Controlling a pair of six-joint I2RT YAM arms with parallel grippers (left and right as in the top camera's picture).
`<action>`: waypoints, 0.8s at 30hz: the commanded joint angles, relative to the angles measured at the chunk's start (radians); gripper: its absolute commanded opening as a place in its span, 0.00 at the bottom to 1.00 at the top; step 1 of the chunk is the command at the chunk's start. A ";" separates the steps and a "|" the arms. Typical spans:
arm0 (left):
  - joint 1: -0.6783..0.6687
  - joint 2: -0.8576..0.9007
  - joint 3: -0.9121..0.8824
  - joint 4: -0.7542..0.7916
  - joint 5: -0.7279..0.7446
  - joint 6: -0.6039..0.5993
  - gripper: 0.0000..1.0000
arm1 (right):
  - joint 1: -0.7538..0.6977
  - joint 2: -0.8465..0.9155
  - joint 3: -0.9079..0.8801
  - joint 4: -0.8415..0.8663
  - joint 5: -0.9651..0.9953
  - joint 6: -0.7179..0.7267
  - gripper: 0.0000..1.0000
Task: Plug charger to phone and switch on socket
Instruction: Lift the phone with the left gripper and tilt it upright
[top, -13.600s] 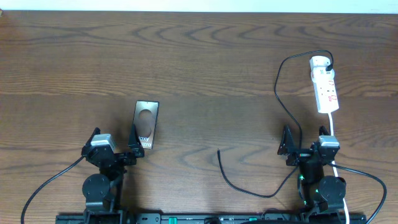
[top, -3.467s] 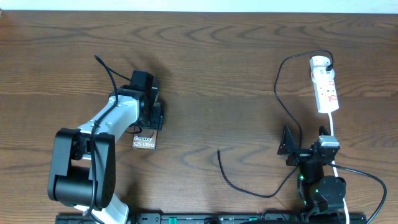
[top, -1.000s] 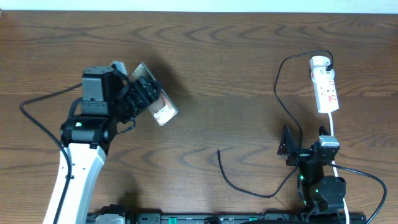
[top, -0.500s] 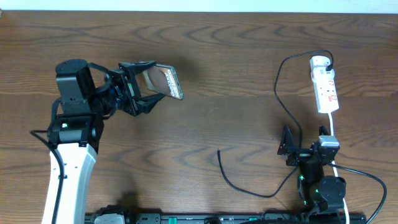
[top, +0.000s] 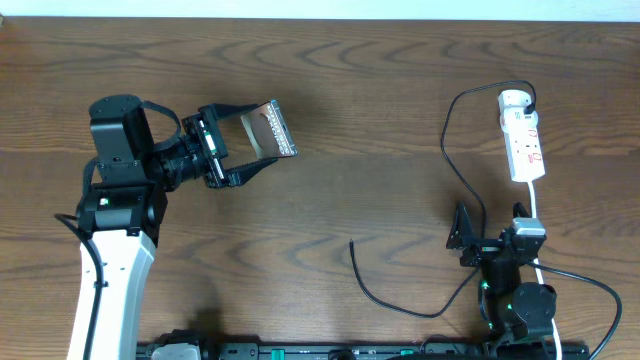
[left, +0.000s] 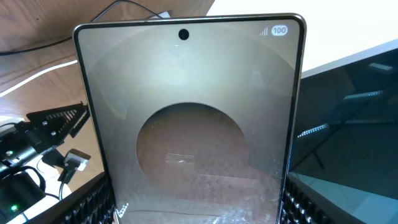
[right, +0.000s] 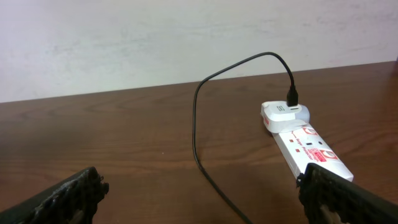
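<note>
Up over the dark wooden bench (top: 350, 60), the overhead camera gives us the left fingers (top: 238, 176) spread wide and clamped on the long edges of the glossy bronze-brown smartphone (top: 272, 128). The phone is lifted clear of the wood and tilted, well left of centre. That arm rises from the front edge, with its wrist turned so the fingers point right. Far across, the right fingers (top: 462, 230) sit folded back by their base, gaping fully and gripping nothing. The long thin black charger cable (top: 447, 130) loops from the narrow white power strip (top: 524, 140) down to a loose connector tip (top: 352, 246) lying on the bench, near the right arm and well apart from the phone.

Through the left wrist camera, the phone's screen side (left: 193, 124) fills our picture, its punch-hole end nearest the wrist. A ridged finger sits at each lower corner, and the bottom edge is out of frame.

Over to the right wrist. Both fingers (right: 68, 193) frame bare wood, and beyond them the charger's plug (right: 292, 96) is already seated at the strip's far end.

We judge this to be the presenting step, with the phone held ready. Next, the right fingers need to pinch that loose tip and line it up with the phone's port. The socket switch comes after that.
</note>
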 joint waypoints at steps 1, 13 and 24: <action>0.005 -0.011 0.039 0.015 0.014 0.009 0.07 | 0.003 -0.003 -0.001 -0.002 0.009 -0.014 0.99; 0.005 -0.011 0.039 -0.013 -0.244 1.053 0.07 | 0.003 -0.003 -0.001 -0.002 0.008 -0.014 0.99; 0.005 0.026 0.039 -0.470 -0.878 1.240 0.07 | 0.003 -0.003 -0.001 -0.002 0.009 -0.014 0.99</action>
